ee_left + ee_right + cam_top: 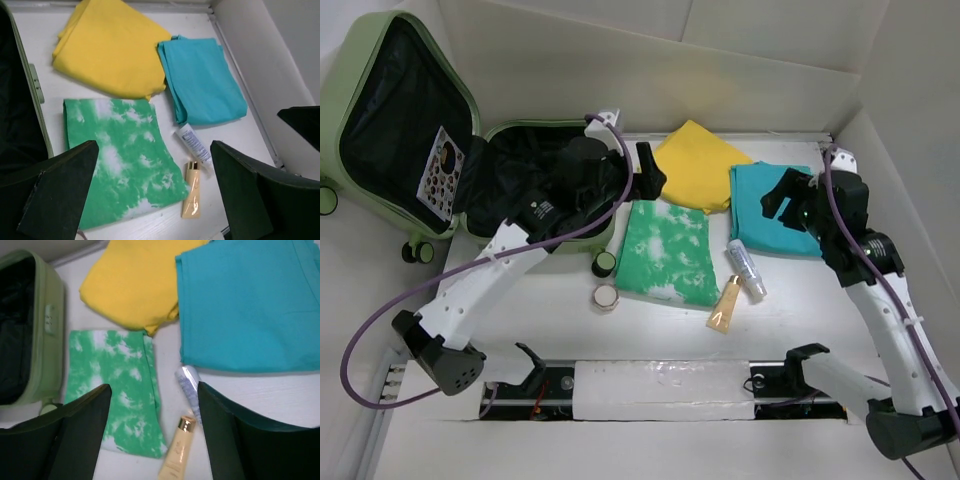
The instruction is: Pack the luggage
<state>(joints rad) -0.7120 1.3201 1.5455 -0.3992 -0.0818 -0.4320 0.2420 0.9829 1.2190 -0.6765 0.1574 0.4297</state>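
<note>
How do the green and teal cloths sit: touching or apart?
Apart. The right wrist view shows bare table between the green cloth and the teal cloth.

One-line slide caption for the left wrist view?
Open left gripper above the green tie-dye cloth; yellow cloth, teal cloth, white tube and beige tube lie beside the luggage.

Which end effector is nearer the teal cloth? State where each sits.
Right. The right end effector hangs over the teal cloth; the left end effector is on the yellow cloth's far side, by the luggage.
</note>
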